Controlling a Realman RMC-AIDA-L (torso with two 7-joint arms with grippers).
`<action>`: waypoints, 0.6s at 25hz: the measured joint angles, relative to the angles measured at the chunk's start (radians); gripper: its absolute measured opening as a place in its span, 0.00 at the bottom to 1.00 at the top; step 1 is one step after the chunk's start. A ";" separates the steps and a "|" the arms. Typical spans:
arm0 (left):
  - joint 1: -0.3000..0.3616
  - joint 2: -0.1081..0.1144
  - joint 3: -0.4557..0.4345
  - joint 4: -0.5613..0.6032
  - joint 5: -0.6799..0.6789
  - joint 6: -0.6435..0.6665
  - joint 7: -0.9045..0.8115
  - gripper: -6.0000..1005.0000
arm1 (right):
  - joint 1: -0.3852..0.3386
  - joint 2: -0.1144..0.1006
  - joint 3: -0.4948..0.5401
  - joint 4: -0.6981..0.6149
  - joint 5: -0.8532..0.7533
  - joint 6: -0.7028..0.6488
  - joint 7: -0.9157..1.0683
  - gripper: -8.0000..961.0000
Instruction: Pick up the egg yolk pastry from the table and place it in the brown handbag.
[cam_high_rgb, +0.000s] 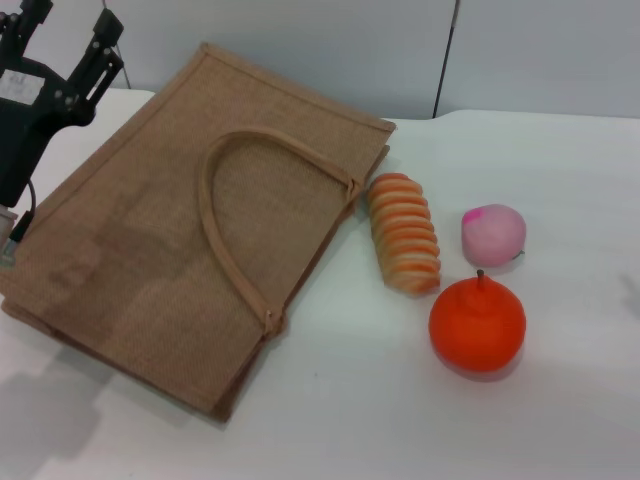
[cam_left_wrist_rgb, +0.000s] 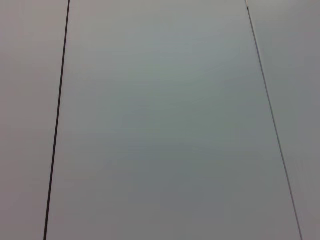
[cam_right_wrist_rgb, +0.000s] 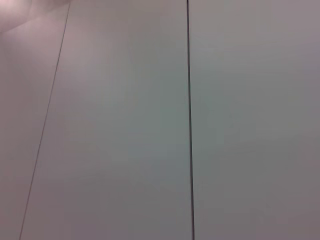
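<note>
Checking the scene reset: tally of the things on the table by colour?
Tan-brown: 1, the brown handbag, lying flat
Orange and cream: 1, the ridged bread roll
Pink: 1, the peach-like ball
Orange: 1, the orange
Pale yellow: 0, no egg yolk pastry in view
Total: 4

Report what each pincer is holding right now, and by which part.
Nothing is held. The left pincer is raised at the far left beside the brown handbag, fingers apart and empty. The right pincer is out of view.
</note>
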 joint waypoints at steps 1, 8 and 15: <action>0.000 0.000 0.000 0.000 0.000 0.000 0.000 0.80 | 0.000 0.000 0.000 0.000 0.000 0.000 -0.001 0.89; -0.001 0.000 0.000 -0.002 0.000 0.002 -0.001 0.80 | -0.001 0.000 0.000 0.003 0.000 0.001 -0.002 0.89; -0.001 0.000 0.000 -0.003 0.000 0.000 -0.001 0.80 | -0.001 0.000 0.000 0.005 0.000 0.002 -0.002 0.89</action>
